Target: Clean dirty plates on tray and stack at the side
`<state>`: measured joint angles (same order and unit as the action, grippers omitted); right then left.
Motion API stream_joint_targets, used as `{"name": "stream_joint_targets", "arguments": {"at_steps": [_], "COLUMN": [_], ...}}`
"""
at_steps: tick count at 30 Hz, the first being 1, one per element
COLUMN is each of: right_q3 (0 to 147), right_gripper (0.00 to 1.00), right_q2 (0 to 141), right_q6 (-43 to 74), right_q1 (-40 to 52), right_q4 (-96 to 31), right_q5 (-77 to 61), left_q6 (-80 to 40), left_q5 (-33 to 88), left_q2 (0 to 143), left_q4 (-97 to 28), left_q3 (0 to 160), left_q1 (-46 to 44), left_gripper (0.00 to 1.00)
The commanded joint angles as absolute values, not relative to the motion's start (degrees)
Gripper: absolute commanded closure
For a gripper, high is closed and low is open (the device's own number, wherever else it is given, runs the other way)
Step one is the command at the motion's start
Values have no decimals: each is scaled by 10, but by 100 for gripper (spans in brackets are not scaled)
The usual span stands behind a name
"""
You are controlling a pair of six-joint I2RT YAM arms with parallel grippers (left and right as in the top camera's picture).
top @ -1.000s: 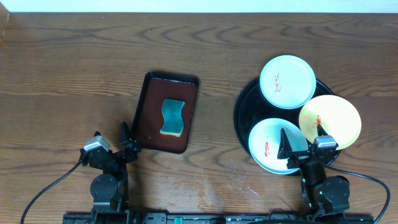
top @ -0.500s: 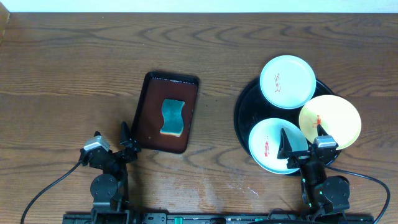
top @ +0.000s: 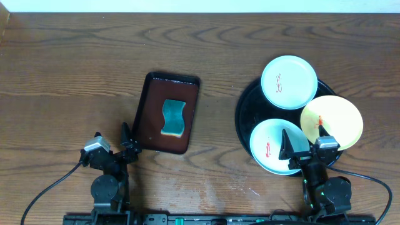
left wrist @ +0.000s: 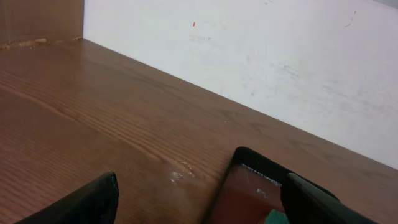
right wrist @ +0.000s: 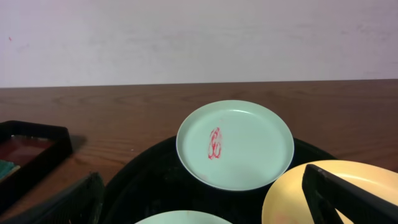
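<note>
Overhead: far mint plate (top: 289, 82), near mint plate (top: 275, 147) and yellow plate (top: 334, 120), all red-smeared, lie on the black tray (top: 245, 106), yellow overhanging its rim; right gripper (top: 302, 139) gapes wide at the near plate's edge, left gripper (top: 111, 134) wide, empty, beside brown tray (top: 145, 119) holding sponge (top: 173, 117).

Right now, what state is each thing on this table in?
Far mint plate: dirty, red smear.
Near mint plate: dirty, red smear.
Yellow plate: dirty, red smear.
Black tray: holds all three plates.
Sponge: lying in the brown tray.
Left gripper: open, empty.
Right gripper: open, empty.
</note>
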<state>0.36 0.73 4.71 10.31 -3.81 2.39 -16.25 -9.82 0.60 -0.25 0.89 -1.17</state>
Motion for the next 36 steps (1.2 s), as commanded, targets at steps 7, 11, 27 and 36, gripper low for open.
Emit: {"name": "stream_joint_targets", "arguments": {"at_steps": [7, 11, 27, 36], "right_q3": [3, 3, 307, 573], "right_gripper": [1, 1, 1, 1], "right_q2": [9, 9, 201, 486], "right_q6": [32, 57, -17, -18], "right_q1": [102, 102, 102, 102], "right_q4": [-40, -27, -198, -419], "right_q5": [-4, -7, -22, -109], "left_q6": [-153, -153, -177, -170], "left_q5": [-112, -111, 38, 116], "left_q2": [6, 6, 148, 454], "left_q4": [-28, -25, -53, -319], "left_q3": [2, 2, 210, 484], "left_q1": [-9, -10, -9, -10], "left_gripper": [16, 16, 16, 16]}}
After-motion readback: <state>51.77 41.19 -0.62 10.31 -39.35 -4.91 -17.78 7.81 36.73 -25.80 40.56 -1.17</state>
